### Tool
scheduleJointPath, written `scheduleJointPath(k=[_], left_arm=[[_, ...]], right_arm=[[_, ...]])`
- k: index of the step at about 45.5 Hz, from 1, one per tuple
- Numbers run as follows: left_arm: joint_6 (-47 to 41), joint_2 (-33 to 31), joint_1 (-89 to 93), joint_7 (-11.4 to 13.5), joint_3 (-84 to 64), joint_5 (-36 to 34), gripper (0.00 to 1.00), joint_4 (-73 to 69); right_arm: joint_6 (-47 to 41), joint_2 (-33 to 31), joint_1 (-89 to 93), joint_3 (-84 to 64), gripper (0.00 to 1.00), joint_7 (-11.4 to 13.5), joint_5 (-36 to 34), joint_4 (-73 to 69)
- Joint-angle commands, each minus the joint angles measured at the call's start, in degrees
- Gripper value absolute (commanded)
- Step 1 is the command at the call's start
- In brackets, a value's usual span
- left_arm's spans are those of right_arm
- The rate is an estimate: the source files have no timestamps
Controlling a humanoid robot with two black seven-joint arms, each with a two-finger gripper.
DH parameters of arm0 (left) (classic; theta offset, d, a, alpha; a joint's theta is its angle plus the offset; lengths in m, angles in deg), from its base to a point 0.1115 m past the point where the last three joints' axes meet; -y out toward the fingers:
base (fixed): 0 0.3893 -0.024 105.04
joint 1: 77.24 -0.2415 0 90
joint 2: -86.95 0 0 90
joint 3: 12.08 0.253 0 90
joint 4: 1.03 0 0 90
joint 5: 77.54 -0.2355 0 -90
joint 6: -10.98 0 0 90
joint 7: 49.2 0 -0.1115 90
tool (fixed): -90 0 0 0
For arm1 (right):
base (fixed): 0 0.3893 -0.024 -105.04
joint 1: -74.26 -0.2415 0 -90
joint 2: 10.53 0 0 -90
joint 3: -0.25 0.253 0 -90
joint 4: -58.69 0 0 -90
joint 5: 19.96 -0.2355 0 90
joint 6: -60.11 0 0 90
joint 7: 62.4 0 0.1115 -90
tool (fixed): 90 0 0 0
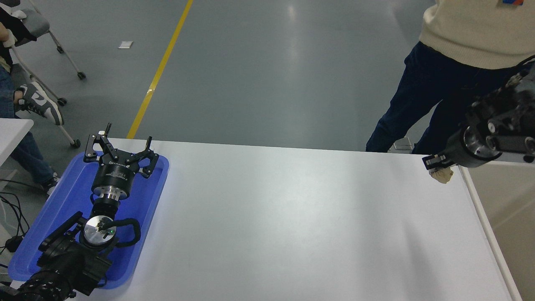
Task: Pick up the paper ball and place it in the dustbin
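My right gripper (435, 162) is shut on the paper ball (442, 174), a small tan crumpled wad that hangs below its fingers, high above the table's far right part. The dustbin (508, 209) is a beige bin at the right edge of the picture, just right of the table; only its left part shows. The ball is a little to the left of the bin's rim. My left gripper (119, 149) is open and empty, parked over the blue tray (62, 209) at the lower left.
A person in a cream sweater and dark trousers (434, 96) stands at the table's far right corner, close behind my right arm. A chair and another person's shoe (39, 102) are at the far left.
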Motion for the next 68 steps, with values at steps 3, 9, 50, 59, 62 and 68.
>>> scheduleJointPath(k=[3, 9, 50, 59, 62, 68], left_arm=[[0.0, 0.0, -0.1, 0.0, 0.0, 0.0, 1.0, 0.0], [0.0, 0.0, -0.1, 0.0, 0.0, 0.0, 1.0, 0.0], [-0.1, -0.1, 0.0, 0.1, 0.0, 0.1, 1.0, 0.0], [-0.1, -0.1, 0.0, 0.1, -0.1, 0.1, 1.0, 0.0], [-0.2, 0.0, 0.0, 0.1, -0.1, 0.1, 1.0, 0.0], [-0.1, 0.0, 0.0, 0.2, -0.1, 0.1, 1.0, 0.0]], right_arm=[[-11.1, -2.1, -16.5, -1.4, 0.0, 0.0, 1.5, -4.7], [-15.1, -2.3, -21.0, -1.5, 0.0, 0.0, 2.2, -5.1], [-22.3, -20.6, -8.7, 3.9, 0.0, -6.1, 19.4, 11.6], [-18.6, -23.1, 12.8, 7.6, 0.0, -19.0, 23.6, 34.0], [-14.2, -23.1, 23.0, 8.4, 0.0, -22.9, 23.6, 43.3], [-7.9, -22.4, 40.4, 8.9, 0.0, -28.7, 22.3, 56.3]])
